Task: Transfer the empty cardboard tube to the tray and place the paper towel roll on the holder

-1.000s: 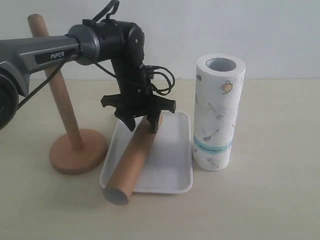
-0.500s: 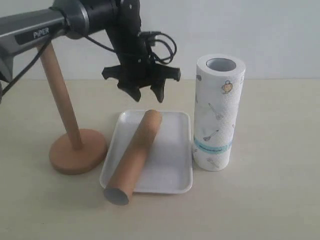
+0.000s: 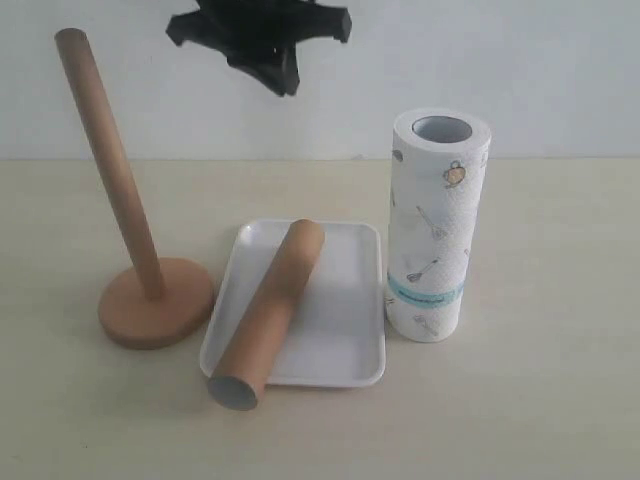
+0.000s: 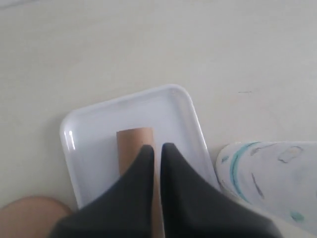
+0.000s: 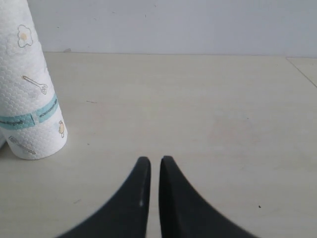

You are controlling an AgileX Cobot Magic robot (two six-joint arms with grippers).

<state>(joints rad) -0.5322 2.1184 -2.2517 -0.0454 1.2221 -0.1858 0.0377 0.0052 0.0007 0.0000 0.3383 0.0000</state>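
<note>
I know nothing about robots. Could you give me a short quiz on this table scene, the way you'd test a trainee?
1. True or false: the paper towel roll stands upright on the table, beside the tray.
2. Multiple choice: the cardboard tube is
A) standing upright
B) lying slanted in the tray, one end past its rim
C) held in a gripper
3. Short answer: is the left gripper open or shut?

Key: 1 true; 2 B; 3 shut, holding nothing.
</note>
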